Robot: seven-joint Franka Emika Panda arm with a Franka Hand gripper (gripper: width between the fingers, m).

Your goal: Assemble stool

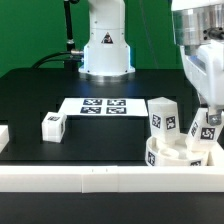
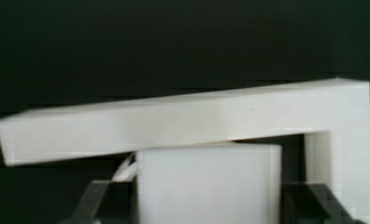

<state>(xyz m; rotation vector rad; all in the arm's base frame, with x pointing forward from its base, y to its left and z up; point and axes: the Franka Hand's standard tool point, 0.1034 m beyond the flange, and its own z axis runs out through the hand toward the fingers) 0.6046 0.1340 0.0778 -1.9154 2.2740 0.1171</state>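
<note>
Seat disc (image 1: 168,156): white, thick, round, lying flat at lower right of the exterior view.
Upright leg (image 1: 163,117): short white block with black-and-white tags, standing on the disc's left part.
Held leg (image 1: 209,131): tagged, tilted over the disc's right part, clamped in the gripper (image 1: 208,124); whether it touches the disc is unclear.
Loose leg (image 1: 53,124): left of centre, lying low, well apart from the disc.

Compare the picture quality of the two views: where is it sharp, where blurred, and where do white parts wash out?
Exterior view: fairly sharp, the marker board tags distinct, but the arm washes out to near plain white. Wrist view: soft all over; the leg and the rail nearly merge, their edges smeared against black.
</note>
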